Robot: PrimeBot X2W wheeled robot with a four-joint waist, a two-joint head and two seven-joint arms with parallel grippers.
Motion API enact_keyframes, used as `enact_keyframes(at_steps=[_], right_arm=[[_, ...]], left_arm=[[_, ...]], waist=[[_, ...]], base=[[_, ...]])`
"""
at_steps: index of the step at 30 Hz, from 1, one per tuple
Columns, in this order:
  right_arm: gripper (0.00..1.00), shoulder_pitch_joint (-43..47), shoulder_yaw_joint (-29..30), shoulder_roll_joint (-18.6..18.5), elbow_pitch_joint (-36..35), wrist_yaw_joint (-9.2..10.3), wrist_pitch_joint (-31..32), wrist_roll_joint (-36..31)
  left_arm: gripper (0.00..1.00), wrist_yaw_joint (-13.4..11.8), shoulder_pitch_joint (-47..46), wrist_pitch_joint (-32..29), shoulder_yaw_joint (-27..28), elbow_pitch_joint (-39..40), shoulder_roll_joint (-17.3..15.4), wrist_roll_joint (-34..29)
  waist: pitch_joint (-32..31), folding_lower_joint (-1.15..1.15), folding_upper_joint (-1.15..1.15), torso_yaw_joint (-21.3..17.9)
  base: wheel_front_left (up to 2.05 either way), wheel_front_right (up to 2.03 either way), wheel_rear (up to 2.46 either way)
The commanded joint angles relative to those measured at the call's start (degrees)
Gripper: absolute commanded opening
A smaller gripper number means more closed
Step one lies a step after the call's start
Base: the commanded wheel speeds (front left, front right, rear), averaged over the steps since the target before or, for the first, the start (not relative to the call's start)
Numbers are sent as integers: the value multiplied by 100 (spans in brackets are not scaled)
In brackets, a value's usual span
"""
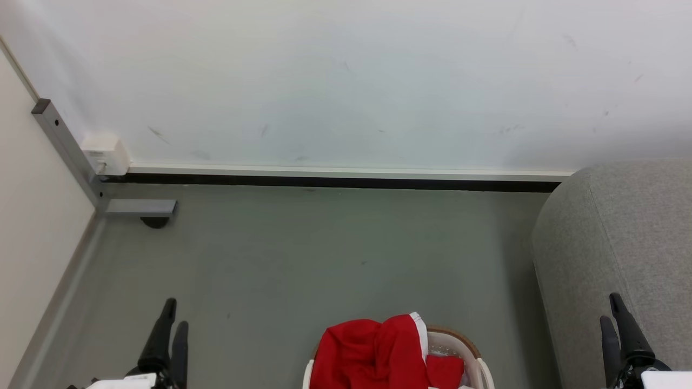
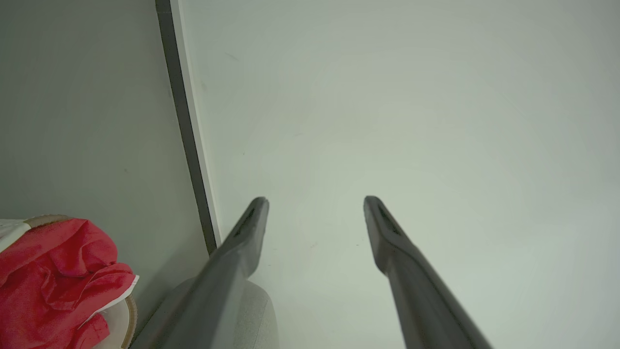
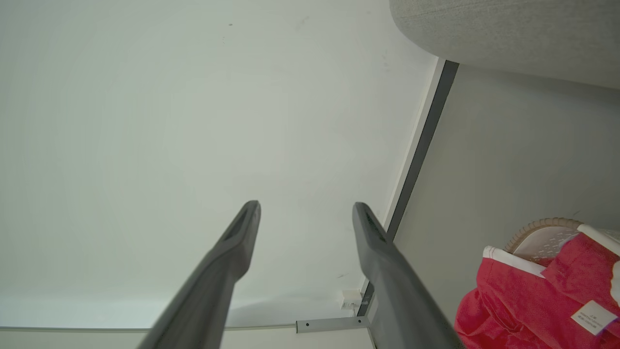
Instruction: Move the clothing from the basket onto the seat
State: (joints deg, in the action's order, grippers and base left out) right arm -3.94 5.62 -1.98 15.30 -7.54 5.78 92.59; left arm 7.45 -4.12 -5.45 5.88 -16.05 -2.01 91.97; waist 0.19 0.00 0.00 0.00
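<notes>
Left gripper (image 2: 316, 199): fingers spread wide, nothing between them. Right gripper (image 3: 306, 206): same, wide and empty, up beside the seat (image 1: 621, 243). The clothing (image 1: 378, 351) is heaped in the basket (image 1: 459, 337), red fabric spilling over the rim, white label (image 3: 593, 316) showing. Basket stands on the floor (image 1: 324, 259), well off the wall (image 1: 346, 81) edge, near the seat's side but apart from it.

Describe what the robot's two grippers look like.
The left gripper and right gripper match: each has two long, slim, matte dark grey fingers tapering to rounded tips, with a slot-like recess near each tip. White housing sits at their bases.
</notes>
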Motion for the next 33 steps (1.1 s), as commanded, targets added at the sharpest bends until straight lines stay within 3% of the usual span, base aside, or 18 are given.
enact_keyframes(at_steps=[1, 17, 33], right_arm=[[100, -104, -68, -49, -181, -1, -90, -63], [100, -127, -341, -113, -515, 1, -536, -1003], [100, -143, -587, -216, -661, 2, -868, -2558]], left_arm=[[100, 1, -122, 83, -32, 130, -34, -29], [100, -7, -161, 506, -143, 506, -50, -1325], [100, -333, -169, 844, -398, 790, -63, -3113]], waist=[[0, 0, 0, 0], [-6, 0, 0, -20], [-6, 0, 0, -55]], base=[[0, 0, 0], [0, 0, 0], [0, 0, 0]])
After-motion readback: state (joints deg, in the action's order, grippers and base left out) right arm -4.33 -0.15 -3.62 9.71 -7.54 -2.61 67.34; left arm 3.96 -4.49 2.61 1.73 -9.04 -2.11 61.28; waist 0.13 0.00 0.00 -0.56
